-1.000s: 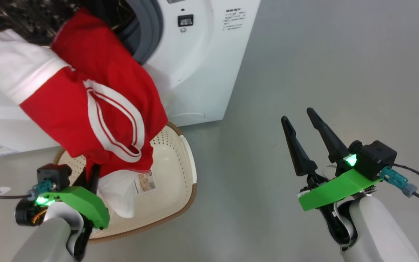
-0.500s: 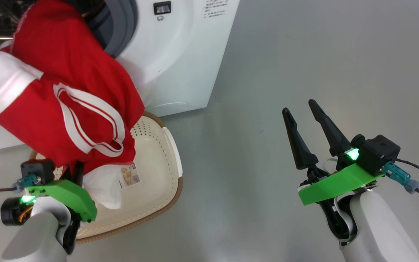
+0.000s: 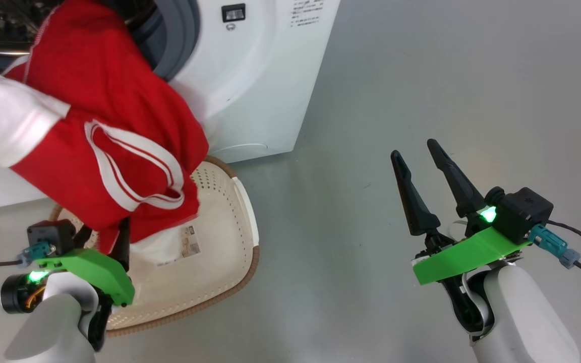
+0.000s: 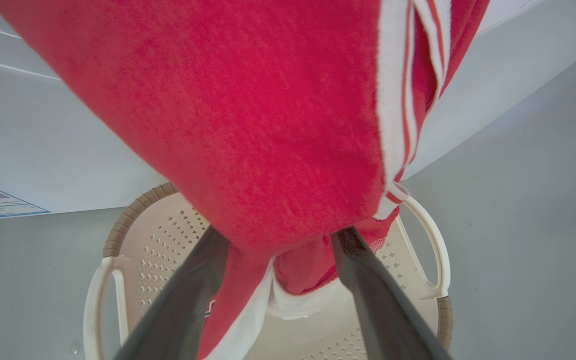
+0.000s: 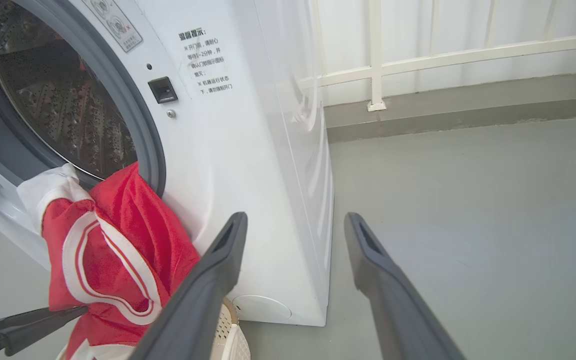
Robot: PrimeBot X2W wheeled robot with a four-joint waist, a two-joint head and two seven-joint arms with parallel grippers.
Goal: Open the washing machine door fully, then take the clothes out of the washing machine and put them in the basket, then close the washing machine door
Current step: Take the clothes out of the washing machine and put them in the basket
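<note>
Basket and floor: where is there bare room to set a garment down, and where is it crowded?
Free: the basket's right half, between its rim and the hanging red jersey; the grey floor between the washing machine and the right gripper. Crowded: the basket's left half, under the jersey and left gripper.

Left gripper (image 4: 280, 237): its two long dark fingers (image 4: 183, 300), previously pressed together on the lower hem of the bright red jersey with white trim (image 3: 119, 116), now stand spread apart, one on each side of the hanging fabric. The white cloth (image 3: 162, 249) below the hem, previously a bunched hanging fold, now lies flatter in the cream-white perforated plastic basket (image 3: 230, 222).
</note>
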